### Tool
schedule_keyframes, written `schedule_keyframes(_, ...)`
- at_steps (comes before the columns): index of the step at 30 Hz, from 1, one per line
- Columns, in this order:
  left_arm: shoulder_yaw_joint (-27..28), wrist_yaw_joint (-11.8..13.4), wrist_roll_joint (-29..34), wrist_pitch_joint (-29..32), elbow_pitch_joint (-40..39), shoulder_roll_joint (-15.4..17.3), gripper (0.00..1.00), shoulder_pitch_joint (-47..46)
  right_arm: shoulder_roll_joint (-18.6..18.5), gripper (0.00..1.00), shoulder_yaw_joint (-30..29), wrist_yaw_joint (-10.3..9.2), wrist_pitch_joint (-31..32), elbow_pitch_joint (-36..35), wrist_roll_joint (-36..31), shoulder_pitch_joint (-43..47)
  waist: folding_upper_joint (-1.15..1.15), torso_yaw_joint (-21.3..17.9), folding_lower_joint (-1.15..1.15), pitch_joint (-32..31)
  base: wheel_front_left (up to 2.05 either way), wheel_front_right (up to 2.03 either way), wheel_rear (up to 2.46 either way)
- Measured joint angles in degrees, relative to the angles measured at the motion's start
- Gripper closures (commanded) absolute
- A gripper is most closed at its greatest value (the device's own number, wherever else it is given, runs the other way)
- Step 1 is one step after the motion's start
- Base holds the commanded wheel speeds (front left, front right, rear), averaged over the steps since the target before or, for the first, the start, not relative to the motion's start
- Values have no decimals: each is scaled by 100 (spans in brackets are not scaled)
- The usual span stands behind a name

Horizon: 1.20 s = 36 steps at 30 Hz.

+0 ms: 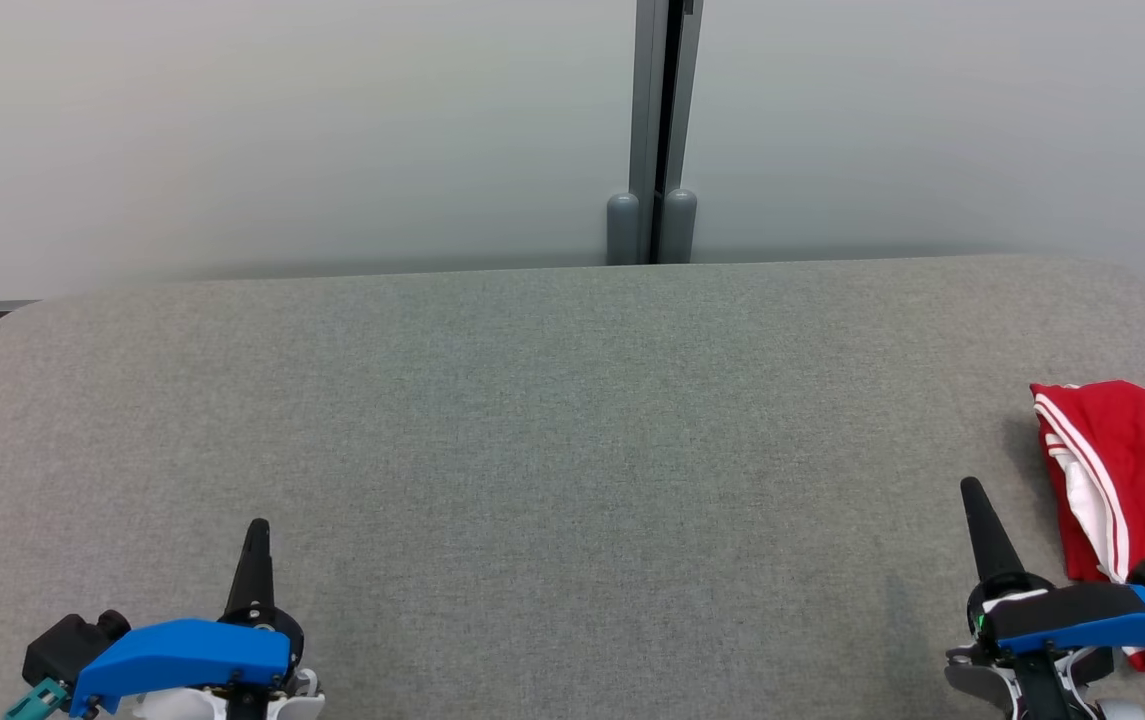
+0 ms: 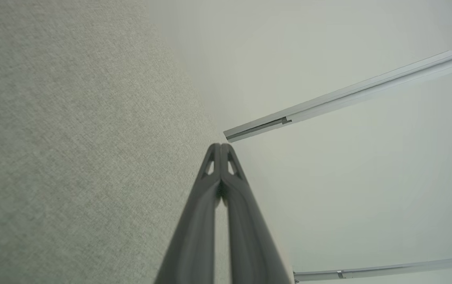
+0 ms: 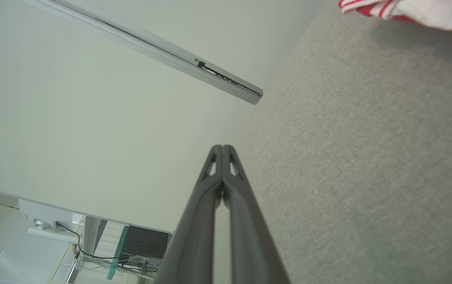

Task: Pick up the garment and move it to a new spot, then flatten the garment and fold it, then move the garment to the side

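**Head view.** The grey counter (image 1: 572, 420) spans the frame. The red, white-striped garment (image 1: 1132, 450) lies folded at 4 o'clock, on the counter's right margin and cut off by the frame edge. The right gripper (image 1: 974, 495), at 5 o'clock, stands just beside the cloth, and the left gripper (image 1: 258, 535), at 7 o'clock, is well apart from it. Both point toward 12 o'clock with fingers pressed together on nothing. This is probably a parked pose now that the garment is folded and set aside.

**Left wrist view.** The fingers (image 2: 198, 221) meet tip to tip above bare counter, with a pale wall panel (image 2: 348, 189) beyond.

**Right wrist view.** The fingers (image 3: 198, 221) are likewise closed and empty. The garment's striped edge (image 3: 427, 12) sits at 1 o'clock, apart from the tips, so it is not gripped.
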Motion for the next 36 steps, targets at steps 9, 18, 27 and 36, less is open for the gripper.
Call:
schedule_keyframes(9,141,-73,-488,140,-76,1,100,-27,-1,100,-46,0,143,-105,503,12,0,-2,0,0,0,0,0)
schedule_keyframes(18,229,-158,-934,256,-130,0,100,-95,-1,100,-87,0,252,-216,956,38,0,-3,0,1,0,0,0)
schedule_keyframes(27,345,-219,-1343,375,-181,-1,100,-118,-2,100,-124,0,372,-300,1392,76,-1,-4,0,1,0,0,0)
schedule_keyframes(36,436,-293,-1725,481,-237,-1,100,-137,-4,100,-157,0,479,-403,1800,93,-1,-6,0,1,0,0,0)
